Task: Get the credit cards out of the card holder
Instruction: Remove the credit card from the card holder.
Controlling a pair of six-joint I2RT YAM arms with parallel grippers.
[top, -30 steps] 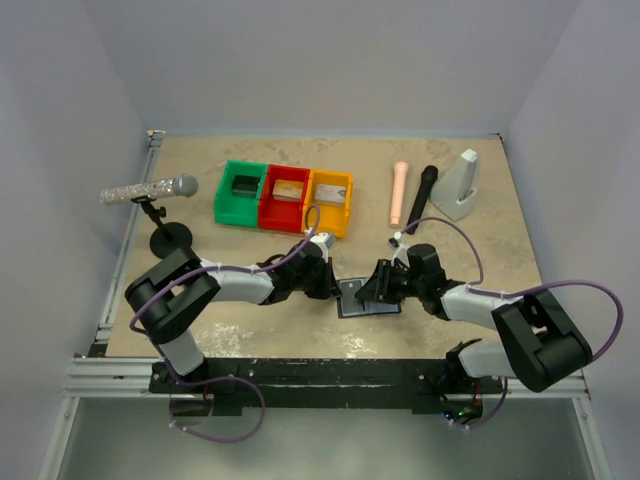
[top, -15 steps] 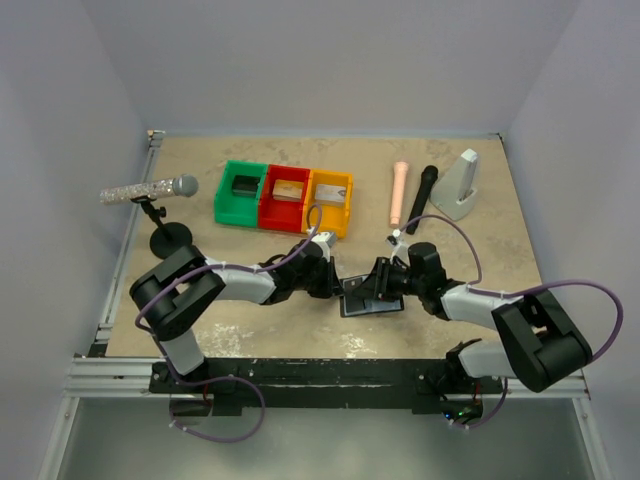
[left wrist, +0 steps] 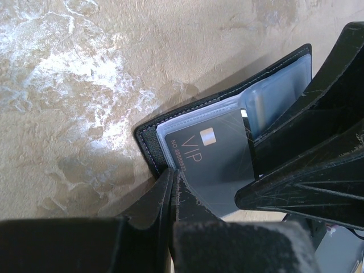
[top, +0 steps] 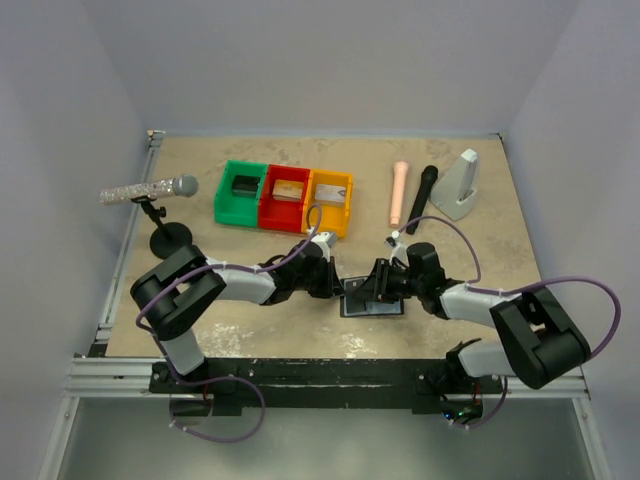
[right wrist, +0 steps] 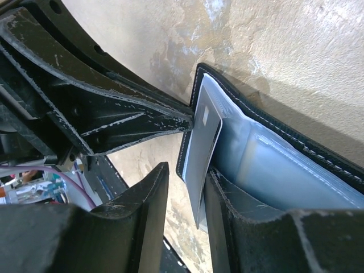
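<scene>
The black card holder lies open on the table between my two grippers, its pale grey-blue sleeves showing. A dark card marked VIP sits partly out of a clear sleeve. My left gripper is shut, its tips pinched at the card holder's left edge. My right gripper is open around the protruding card. The card leans on one finger, and there is a gap to the other finger. In the top view the left gripper and the right gripper almost meet over the holder.
Joined green, red and yellow bins stand behind, each with a small flat item inside. A silver microphone on a stand is at the left. A pink cylinder, a black microphone and a grey wedge are at the back right.
My right gripper has shifted slightly left and levelled over the card holder, which now lies flatter. The left gripper has barely moved.
</scene>
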